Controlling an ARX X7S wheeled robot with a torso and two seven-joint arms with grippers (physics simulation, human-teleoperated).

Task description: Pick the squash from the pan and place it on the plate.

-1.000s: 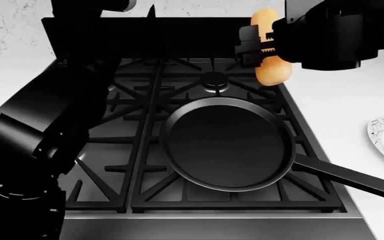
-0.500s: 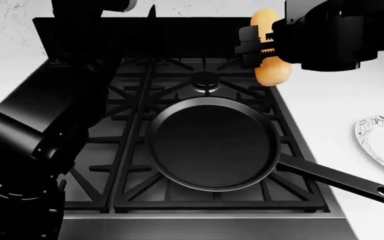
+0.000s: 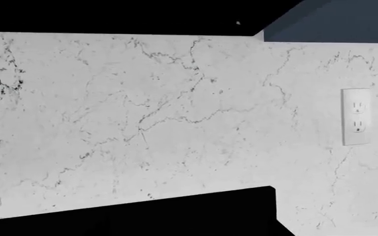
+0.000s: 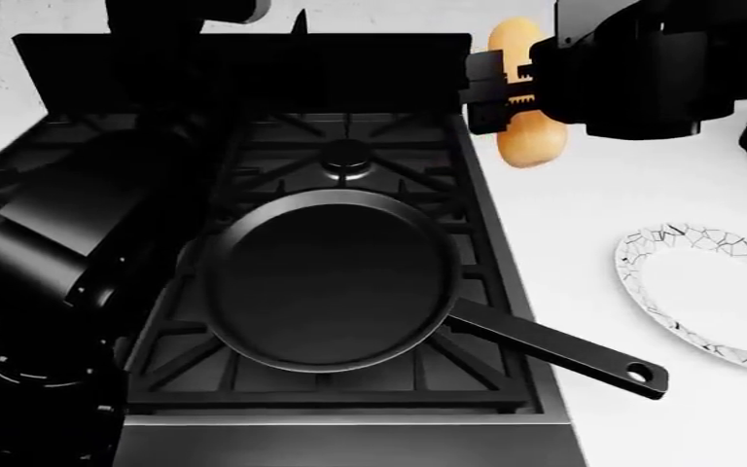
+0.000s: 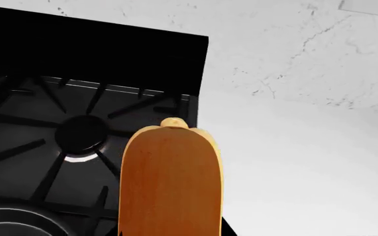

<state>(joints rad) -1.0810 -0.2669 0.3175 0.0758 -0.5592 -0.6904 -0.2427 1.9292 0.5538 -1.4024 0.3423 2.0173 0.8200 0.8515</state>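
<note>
Squash (image 4: 527, 136) held in the air, upright, clamped at its middle by the right tool (image 4: 501, 92), bulbous end hanging below the grip, narrow end poking above. Positioned over the white desk (image 4: 607, 195) just beside the right edge of the stove (image 4: 347, 136), well clear of the pan (image 4: 328, 282). Seen from the right wrist as a long orange body (image 5: 169, 182) over the boundary between burner grate and desk. Pan empty, resting on the front grates, handle (image 4: 555, 350) reaching out toward the right over the stove's edge. Plate (image 4: 653, 282) lying flat on the desk to the right, apart from the handle tip, partly cut off by the frame. Left tool at the upper left of the head view; left wrist facing only a marbled wall (image 3: 143, 123) with a power outlet (image 3: 356, 117).
</note>
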